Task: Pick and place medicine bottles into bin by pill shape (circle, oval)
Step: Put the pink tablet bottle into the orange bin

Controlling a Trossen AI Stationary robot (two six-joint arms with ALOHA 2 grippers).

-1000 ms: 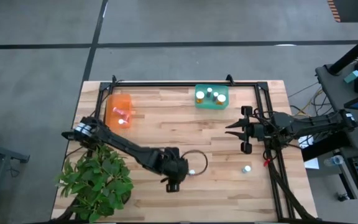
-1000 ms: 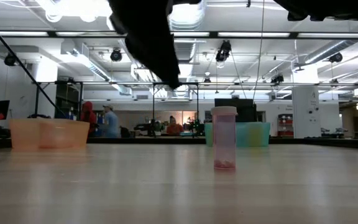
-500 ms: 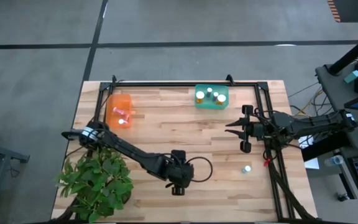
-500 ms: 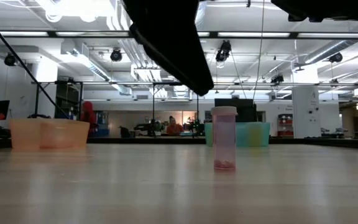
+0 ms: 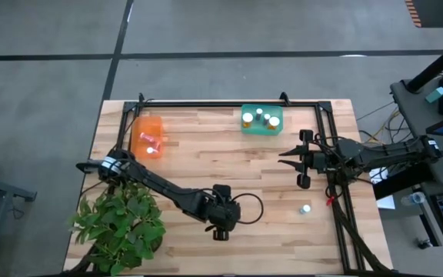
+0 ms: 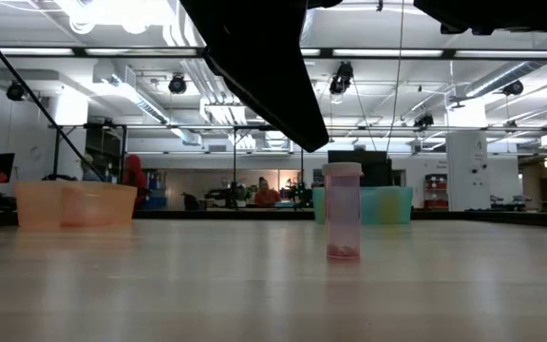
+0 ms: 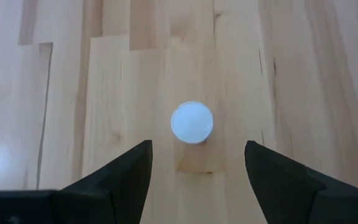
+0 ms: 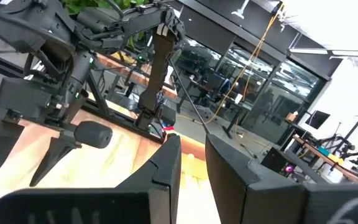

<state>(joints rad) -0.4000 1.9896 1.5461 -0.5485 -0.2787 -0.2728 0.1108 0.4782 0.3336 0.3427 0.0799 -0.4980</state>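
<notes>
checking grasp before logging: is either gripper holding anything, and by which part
Nothing is held. The left gripper hangs open above a small white-capped medicine bottle, not touching it. The right gripper waits empty at the table's right side.

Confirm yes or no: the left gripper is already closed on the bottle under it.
No. In the left wrist view the left gripper has its fingers spread apart, with the bottle standing untouched on the table ahead of them.

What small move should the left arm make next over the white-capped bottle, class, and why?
Probably lower straight down. In the left wrist view, the bottle stands upright on the table, centred ahead of the left gripper, whose fingers are spread wider than the cap and not touching it. The right gripper waits near the table's right edge.
</notes>
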